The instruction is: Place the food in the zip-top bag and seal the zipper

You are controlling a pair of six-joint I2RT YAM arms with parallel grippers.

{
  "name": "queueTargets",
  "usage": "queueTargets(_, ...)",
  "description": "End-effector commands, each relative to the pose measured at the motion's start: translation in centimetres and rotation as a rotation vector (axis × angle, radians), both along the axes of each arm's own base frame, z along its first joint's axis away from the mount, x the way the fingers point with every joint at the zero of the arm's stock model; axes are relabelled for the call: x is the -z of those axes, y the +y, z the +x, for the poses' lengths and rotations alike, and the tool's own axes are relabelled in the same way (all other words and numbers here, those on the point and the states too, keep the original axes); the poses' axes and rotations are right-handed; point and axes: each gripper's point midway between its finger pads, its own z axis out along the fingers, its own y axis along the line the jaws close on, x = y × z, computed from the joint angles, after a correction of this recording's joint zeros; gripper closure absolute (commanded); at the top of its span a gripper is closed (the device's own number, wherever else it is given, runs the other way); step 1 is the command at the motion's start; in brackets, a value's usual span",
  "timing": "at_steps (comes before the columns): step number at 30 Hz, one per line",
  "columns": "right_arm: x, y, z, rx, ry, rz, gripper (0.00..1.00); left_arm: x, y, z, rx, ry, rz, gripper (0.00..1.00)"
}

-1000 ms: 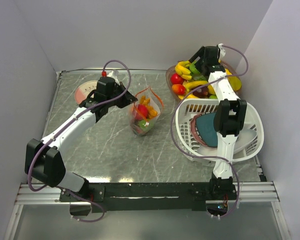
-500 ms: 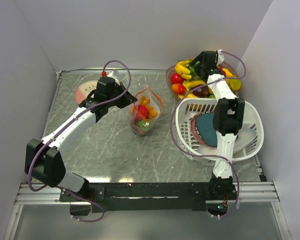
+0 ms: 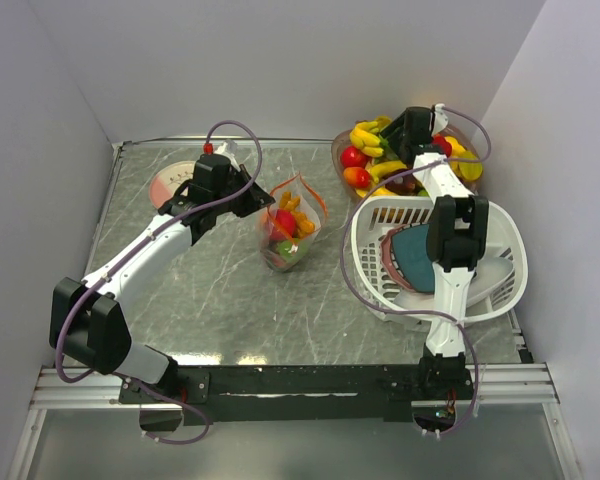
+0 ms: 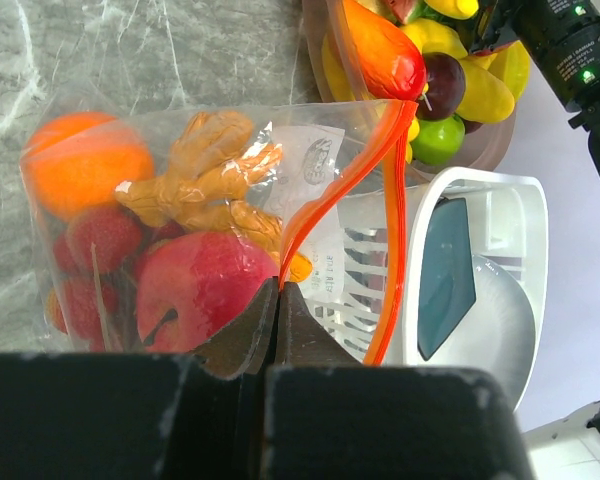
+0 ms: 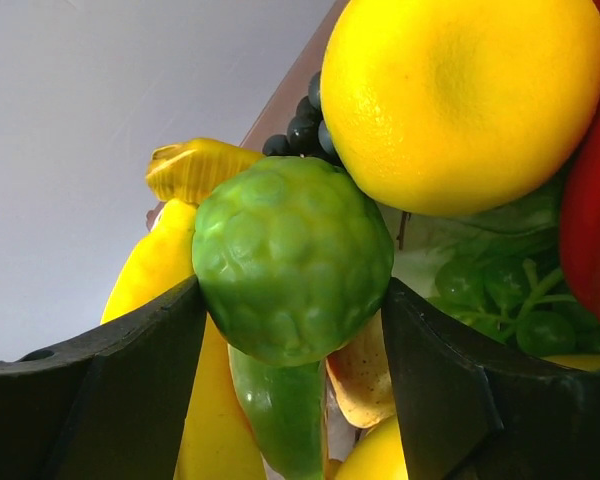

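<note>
The clear zip-top bag (image 3: pixel 290 238) stands mid-table holding food: an orange (image 4: pixel 85 165), a red apple (image 4: pixel 205 290) and a tan knobbly piece (image 4: pixel 210 180). Its mouth is open, and the orange-red zipper (image 4: pixel 352 172) curves round it. I see no slider. My left gripper (image 4: pixel 278 292) is shut on the zipper strip at the bag's near lip, also seen in the top view (image 3: pixel 263 203). My right gripper (image 3: pixel 395 135) is down in the fruit bowl. Its fingers touch both sides of a bumpy green fruit (image 5: pixel 290 240).
The clear bowl (image 3: pixel 338 160) at the back right is piled with a yellow lemon (image 5: pixel 460 100), bananas, a green pepper (image 5: pixel 280 410) and grapes. A white slatted basket (image 3: pixel 510 250) holding a teal plate (image 3: pixel 415 255) stands in front of it. A pink-rimmed dish (image 3: pixel 165 185) lies at the back left.
My right gripper has moved down into the fruit pile in the bowl. The left arm and the bag have not moved.
</note>
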Motion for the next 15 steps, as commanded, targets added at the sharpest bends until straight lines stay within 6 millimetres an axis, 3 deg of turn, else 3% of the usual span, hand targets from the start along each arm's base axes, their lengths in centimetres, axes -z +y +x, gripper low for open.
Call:
queueTargets(1, -4.1, -1.7, -0.9, 0.053, -0.074, -0.033, 0.59, -2.4, -0.2, 0.7, 0.000, -0.069, -0.014, 0.99)
queueTargets(15, -9.0, -1.5, -6.0, 0.047, -0.108, -0.053, 0.64, -3.0, 0.3, 0.7, -0.019, -0.088, -0.007, 0.99)
